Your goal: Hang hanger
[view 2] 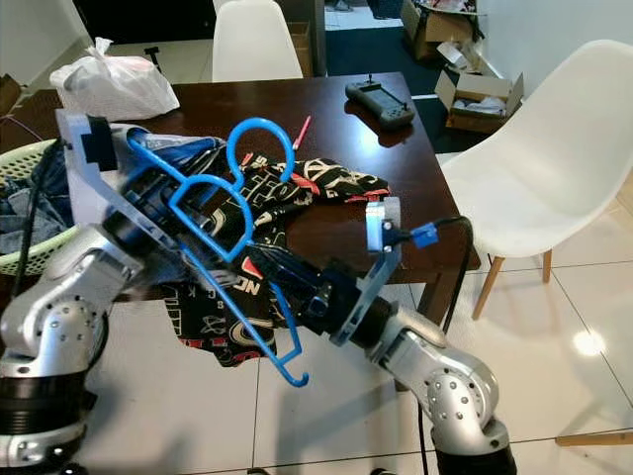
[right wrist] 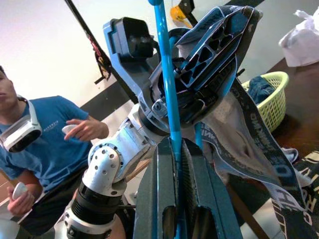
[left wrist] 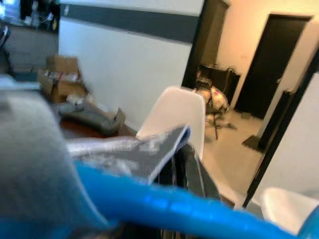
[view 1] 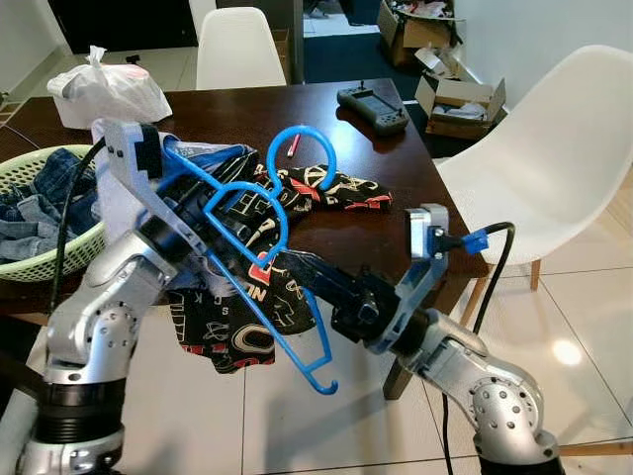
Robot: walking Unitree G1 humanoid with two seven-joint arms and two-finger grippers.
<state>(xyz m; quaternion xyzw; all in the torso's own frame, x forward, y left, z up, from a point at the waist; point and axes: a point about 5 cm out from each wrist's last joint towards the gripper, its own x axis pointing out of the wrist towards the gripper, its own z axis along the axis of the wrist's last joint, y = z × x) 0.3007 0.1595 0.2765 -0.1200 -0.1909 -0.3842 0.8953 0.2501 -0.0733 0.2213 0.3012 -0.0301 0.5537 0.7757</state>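
Note:
A blue plastic hanger [view 1: 249, 289] is held in the air before the dark table [view 1: 396, 168], its hook [view 1: 302, 134] pointing up. My left gripper [view 1: 223, 223] is shut on the grey waistband of a black patterned garment [view 1: 232, 336]. That garment hangs below the hanger and trails onto the table. My right gripper [view 1: 289, 271] reaches in from the right and is shut on the hanger's shoulder, near the hook. In the right wrist view the blue bar [right wrist: 168, 89] runs straight between the right gripper's [right wrist: 174, 149] fingers up past the left gripper [right wrist: 199, 64].
A green laundry basket [view 1: 30, 267] with jeans stands at the table's left, a white plastic bag [view 1: 109, 89] behind it. A handheld controller [view 1: 374, 107] lies at the far right. White chairs [view 1: 539, 168] flank the table. A person in a blue shirt [right wrist: 45, 134] stands behind me.

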